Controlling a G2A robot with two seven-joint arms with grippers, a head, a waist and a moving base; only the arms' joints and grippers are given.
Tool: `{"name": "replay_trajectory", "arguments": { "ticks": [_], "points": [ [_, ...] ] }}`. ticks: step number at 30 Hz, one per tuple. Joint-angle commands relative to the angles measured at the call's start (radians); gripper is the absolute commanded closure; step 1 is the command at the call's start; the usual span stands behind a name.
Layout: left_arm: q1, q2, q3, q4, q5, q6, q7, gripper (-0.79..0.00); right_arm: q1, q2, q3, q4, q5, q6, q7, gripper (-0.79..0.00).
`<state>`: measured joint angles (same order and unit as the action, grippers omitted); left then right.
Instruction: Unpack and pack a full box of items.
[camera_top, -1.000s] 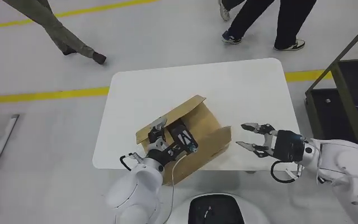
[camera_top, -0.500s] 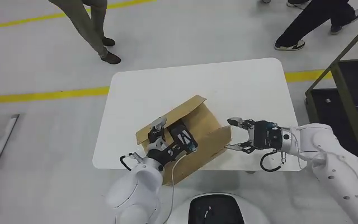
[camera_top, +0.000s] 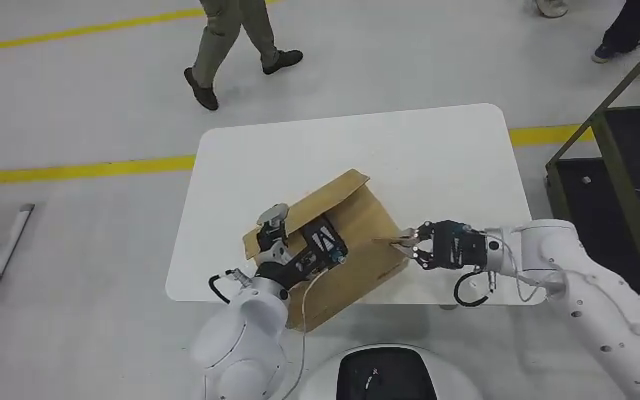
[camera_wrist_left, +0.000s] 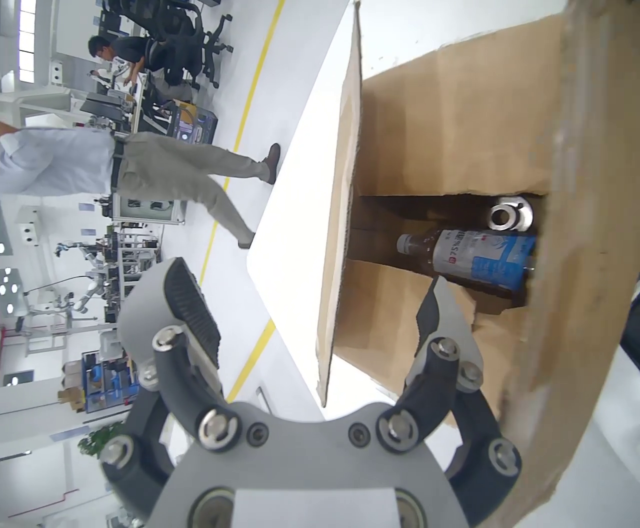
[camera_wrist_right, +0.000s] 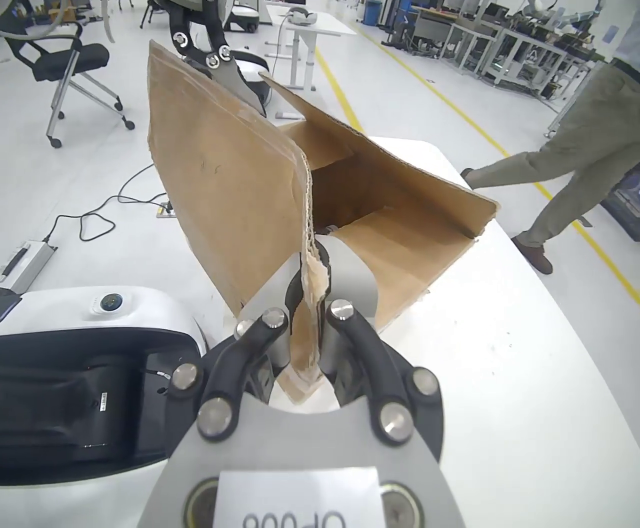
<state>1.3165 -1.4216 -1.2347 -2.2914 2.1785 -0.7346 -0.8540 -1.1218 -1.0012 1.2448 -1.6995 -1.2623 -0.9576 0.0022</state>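
Grey workshop floor with yellow lines (camera_top: 100, 168) surrounds the white rounded surface (camera_top: 450, 150). The brown cardboard box (camera_top: 365, 225) stands open at its near edge. Right gripper (camera_wrist_right: 310, 282): fingers clenched on the torn edge of one upright flap (camera_wrist_right: 225, 190). Left gripper (camera_wrist_left: 310, 315): fingers released, straddling another flap's edge (camera_wrist_left: 345, 200). The dark plastic bottle with blue label (camera_wrist_left: 470, 260) lies on its side deep inside, ahead of the left fingers. Left arm judged the nearer.
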Motion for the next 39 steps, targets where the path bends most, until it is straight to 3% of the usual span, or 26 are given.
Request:
{"name": "replay_trajectory", "arguments": {
  "ticks": [1,16,24,35,37,38,39],
  "points": [
    [-0.012,0.003,-0.002,0.016,0.034,0.008,0.02,-0.785,-0.031,0.003,0.013,-0.033,-0.034,0.025,-0.025,0.0],
    [-0.113,0.02,0.026,0.159,0.245,-0.028,0.15,-0.785,-0.243,0.018,0.06,-0.201,-0.302,0.22,-0.223,0.0],
    [-0.147,0.025,0.053,0.221,0.305,-0.062,0.197,-0.785,-0.275,0.02,0.069,-0.207,-0.326,0.255,-0.248,0.0],
    [-0.234,0.02,0.075,0.316,0.373,-0.003,0.226,-0.785,-0.282,0.026,0.069,-0.219,-0.399,0.255,-0.277,0.0],
    [-0.251,0.019,0.076,0.331,0.382,0.01,0.228,-0.785,-0.282,0.028,0.071,-0.221,-0.418,0.244,-0.286,-0.022],
    [-0.26,0.018,0.077,0.339,0.387,0.014,0.23,-0.785,-0.283,0.029,0.073,-0.221,-0.423,0.24,-0.291,-0.102],
    [-0.269,0.018,0.078,0.346,0.395,0.019,0.233,-0.785,-0.284,0.03,0.074,-0.221,-0.43,0.237,-0.297,-0.117]
  ]
}}
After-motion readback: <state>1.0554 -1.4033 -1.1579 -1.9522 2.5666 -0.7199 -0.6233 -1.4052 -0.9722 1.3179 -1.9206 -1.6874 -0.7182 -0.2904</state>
